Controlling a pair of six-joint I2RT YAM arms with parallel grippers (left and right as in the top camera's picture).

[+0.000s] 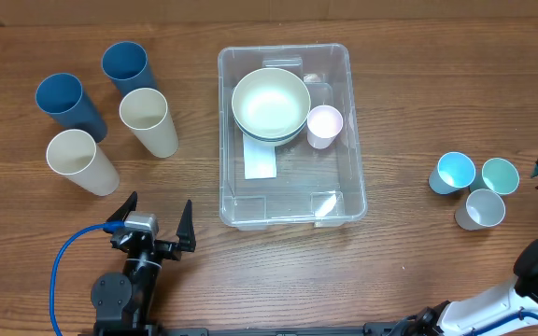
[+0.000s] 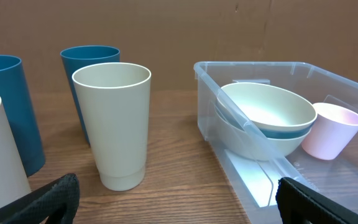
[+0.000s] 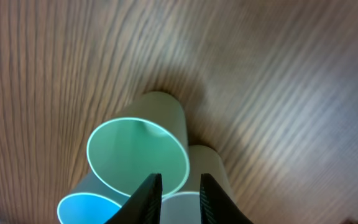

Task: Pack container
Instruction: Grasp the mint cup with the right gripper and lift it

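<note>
Your left gripper (image 1: 159, 202) stands with its jaws spread as wide as they go and has hold of nothing. Ahead of it and to its left, four tall tumblers stand upright on the table (image 1: 409, 56): two blue tumblers (image 1: 63, 99) farther off and two cream tumblers (image 1: 145, 118) nearer, one of the cream ones almost straight ahead of the open jaws. Ahead and to the right of that gripper sits the container (image 1: 288, 203), clear-walled and well apart from both tools. In it, stacked bowls (image 1: 271, 103) partly cover a white label (image 1: 261, 163) on its base, with a pink cup (image 1: 325, 125) just beside the bowls on the side away from the tumblers. Beyond the container, near your right gripper (image 3: 179, 179), three small cups stand bunched together: a light blue cup (image 1: 454, 173), a green cup (image 1: 500, 175) and a grey cup (image 1: 481, 209). The right gripper's jaws are only a narrow gap apart and clamp nothing. In its wrist view the green cup's rim lies just past the fingertips.
</note>
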